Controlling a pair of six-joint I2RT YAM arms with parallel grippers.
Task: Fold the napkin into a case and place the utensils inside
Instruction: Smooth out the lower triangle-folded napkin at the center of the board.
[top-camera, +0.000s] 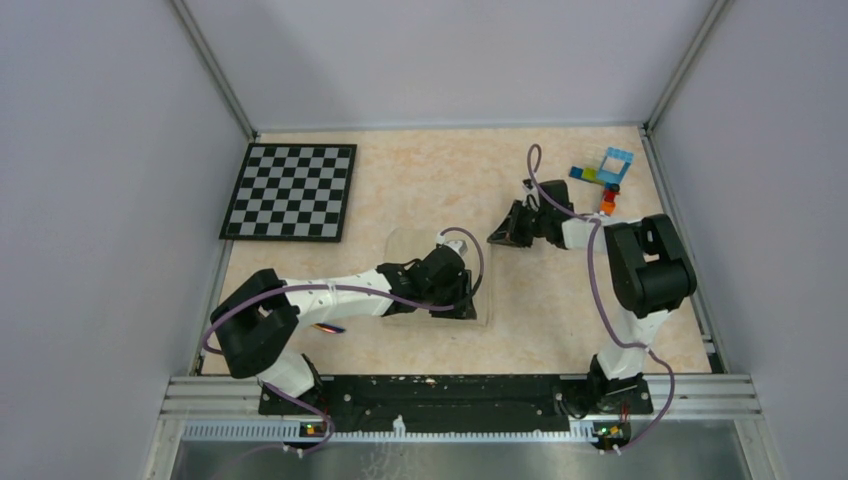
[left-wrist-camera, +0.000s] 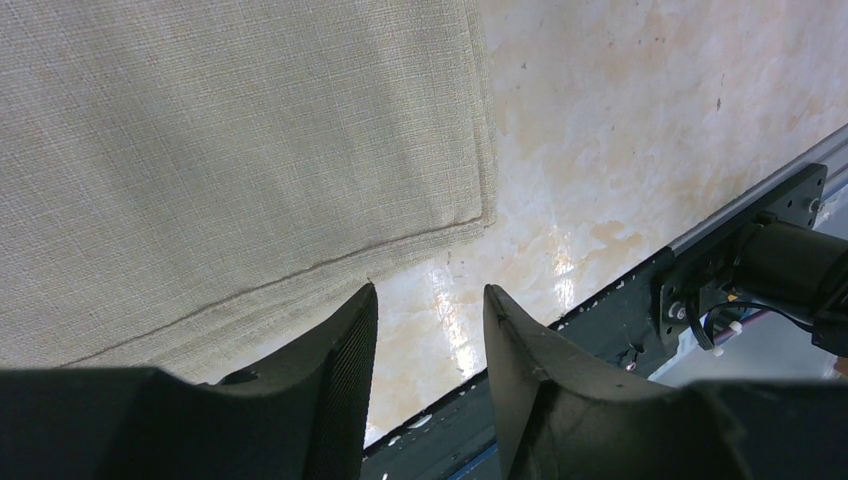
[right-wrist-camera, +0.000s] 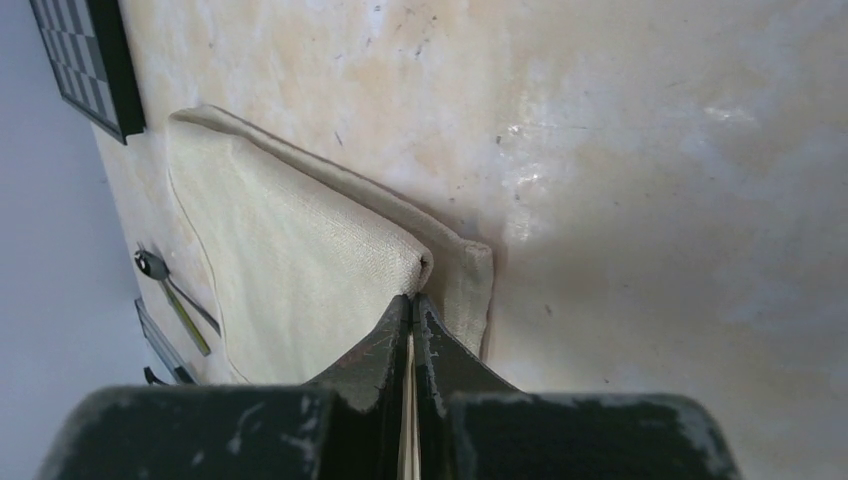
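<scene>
Both fingers of my right hand (right-wrist-camera: 412, 300) are pressed together on a corner of the soft cream-beige cloth napkin (right-wrist-camera: 300, 260). They pinch its upper layer, and the lower layer's hem shows just past them on the mottled peach table (right-wrist-camera: 650, 200). The napkin lies doubled over, off the near right corner of the black-and-white chequered board (top-camera: 290, 190), close to it but not touching. My left hand (left-wrist-camera: 425, 300) is at the napkin's corner farthest from that board, fingers spread with nothing between them. One fingertip is over the hem and the other over bare table; I cannot tell whether either touches down. The slim dark utensils (right-wrist-camera: 170, 300), one with a small spoon bowl, lie on the table beside the napkin, on the near side of the board. Small coloured toy bricks (top-camera: 605, 175) sit well apart from the board, at the table's far right corner.
</scene>
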